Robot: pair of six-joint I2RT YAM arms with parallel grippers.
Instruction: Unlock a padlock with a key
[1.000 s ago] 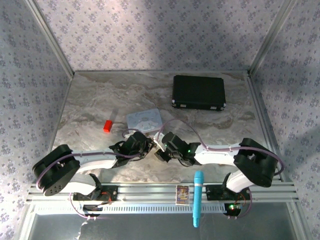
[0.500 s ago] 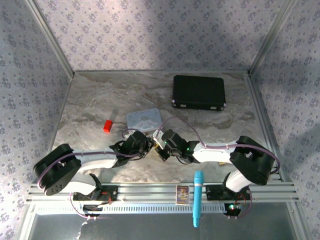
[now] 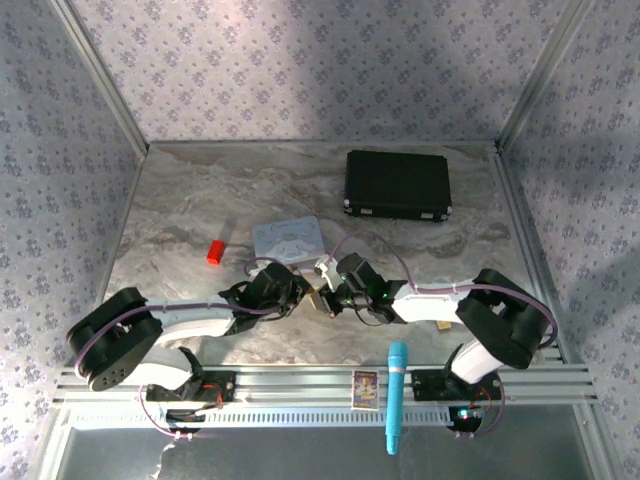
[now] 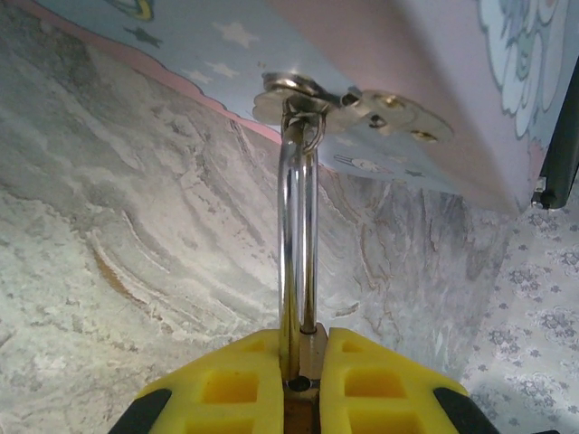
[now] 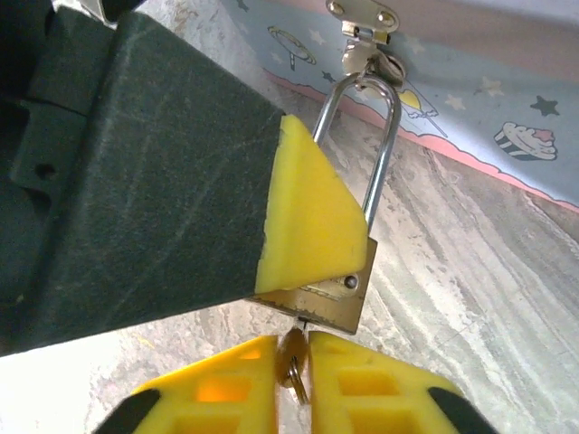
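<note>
we list: padlock (image 5: 327, 298), brass-gold body, silver shackle (image 4: 297, 226); key (image 5: 292, 366), dull gold; tin (image 3: 288, 238), pastel blue and pink, with stars and cupcakes; left gripper (image 4: 303, 353), yellow pads; right gripper (image 5: 292, 342), yellow pads; table (image 3: 190, 200), grey-beige marbling; block (image 3: 214, 251), red; case (image 3: 398, 184), black; walls (image 3: 300, 60), lilac floral print; handle (image 3: 397, 395), turquoise.

White-black arms (image 3: 190, 318), yellow-padded jaws
</note>
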